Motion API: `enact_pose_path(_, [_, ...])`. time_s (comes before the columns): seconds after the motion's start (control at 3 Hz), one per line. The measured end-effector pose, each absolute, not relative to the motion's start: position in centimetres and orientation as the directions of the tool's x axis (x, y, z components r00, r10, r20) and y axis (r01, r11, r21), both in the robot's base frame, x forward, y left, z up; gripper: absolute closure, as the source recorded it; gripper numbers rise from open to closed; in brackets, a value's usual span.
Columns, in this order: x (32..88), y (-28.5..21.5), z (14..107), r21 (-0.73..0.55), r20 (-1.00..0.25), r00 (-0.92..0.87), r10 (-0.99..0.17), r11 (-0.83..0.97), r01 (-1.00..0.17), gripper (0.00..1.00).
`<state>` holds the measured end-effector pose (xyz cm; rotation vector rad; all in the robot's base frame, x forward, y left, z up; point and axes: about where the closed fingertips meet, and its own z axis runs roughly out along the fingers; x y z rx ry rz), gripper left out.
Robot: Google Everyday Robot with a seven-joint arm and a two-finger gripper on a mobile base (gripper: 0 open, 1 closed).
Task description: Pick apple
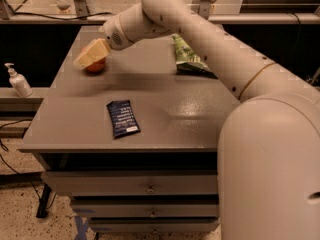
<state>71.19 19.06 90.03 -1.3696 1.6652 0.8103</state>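
Pincer (pixel 83 59) over apple (pixel 95 67), 10 o'clock on bench (pixel 165 99) | grip state — cannot tell | straddle widest girth, squeeze gently

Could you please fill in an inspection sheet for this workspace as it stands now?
Surface: grey table, flat, with a sheen near the middle.
Job's things: apple at the back left of the table, partly hidden by the pincer.
Clutter: blue packet lying flat near the front; green bag at the back, partly behind the arm.
Grippers: pincer right over the apple, covering its top; contact cannot be judged.
Cables: dark cable trailing low at the left.
Surroundings: pump bottle on a ledge to the left; drawers under the table; speckled floor.
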Motion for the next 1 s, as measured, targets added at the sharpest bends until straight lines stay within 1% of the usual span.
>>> enact_pose_path(0.33, [72.3,20.7,88.1,-0.007,-0.891,-0.076,-0.447,0.181,-0.983,0.0])
enact_pose_path(0.67, [72.8,21.3,86.0,0.012,-0.889,-0.086,-0.449,0.167,-0.986,0.0])
enact_pose_path(1.0, [73.0,21.1,84.8,0.025,-0.89,-0.098,-0.446,0.166,-0.986,0.16])
